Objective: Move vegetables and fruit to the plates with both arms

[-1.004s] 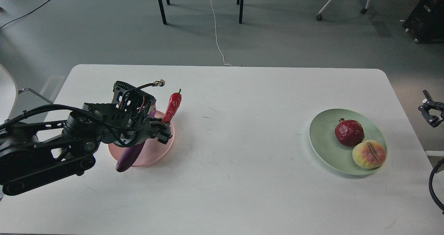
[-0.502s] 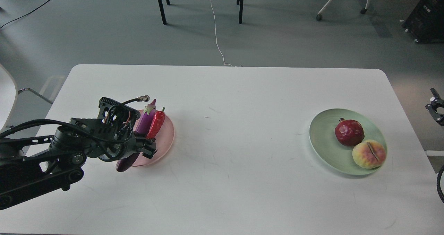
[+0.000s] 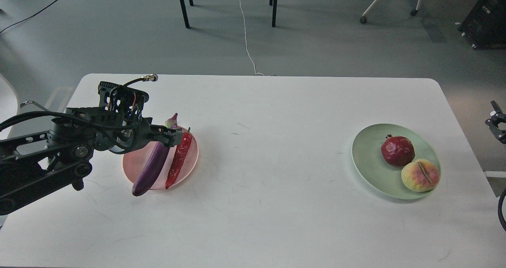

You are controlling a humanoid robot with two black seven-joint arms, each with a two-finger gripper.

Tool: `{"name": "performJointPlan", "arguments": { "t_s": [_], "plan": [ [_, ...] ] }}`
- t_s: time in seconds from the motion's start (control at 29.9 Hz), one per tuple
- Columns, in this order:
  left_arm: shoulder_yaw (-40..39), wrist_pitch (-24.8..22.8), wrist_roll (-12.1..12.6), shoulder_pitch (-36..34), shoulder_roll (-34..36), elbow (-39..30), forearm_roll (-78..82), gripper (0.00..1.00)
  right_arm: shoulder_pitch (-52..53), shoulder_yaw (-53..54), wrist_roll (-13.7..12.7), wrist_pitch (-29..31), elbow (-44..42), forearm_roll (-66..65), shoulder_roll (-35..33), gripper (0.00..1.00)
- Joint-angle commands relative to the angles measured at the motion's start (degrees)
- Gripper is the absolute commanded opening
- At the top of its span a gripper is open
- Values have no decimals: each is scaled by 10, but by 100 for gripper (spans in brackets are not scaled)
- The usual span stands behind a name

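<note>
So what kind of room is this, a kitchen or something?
More likely a lab or office workspace than a kitchen. A plain white table stands on grey floor, loose cables trail across it, and wheeled chair legs and dark equipment sit behind.

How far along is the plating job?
Nearly done. Pomegranate and peach sit on the green plate; eggplant and chili lie on the pink plate. Left gripper hovers over the eggplant, holding nothing. No produce is left off the plates.
</note>
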Motion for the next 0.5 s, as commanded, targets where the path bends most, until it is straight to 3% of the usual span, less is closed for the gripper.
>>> {"name": "performJointPlan", "arguments": {
  "t_s": [0.0, 0.13, 0.27, 0.33, 0.4, 0.47],
  "plan": [
    [-98, 0, 0, -4, -38, 85, -71, 96, 31, 1, -1, 0, -13, 0, 1, 99],
    [-188, 0, -17, -4, -86, 159, -209, 98, 75, 2, -1, 0, -52, 0, 8, 99],
    [-222, 0, -38, -6, -106, 223, -303, 98, 101, -2, -1, 0, -78, 0, 31, 99],
    [-230, 0, -84, -7, -119, 242, -334, 98, 120, -6, -1, 0, -88, 0, 46, 99],
    [-230, 56, -159, -6, -125, 256, -353, 98, 132, -7, -2, 0, -88, 0, 64, 99],
    [-226, 104, -253, -3, -133, 276, -368, 98, 142, -8, -5, 0, -88, -1, 83, 99]
  ]
}}
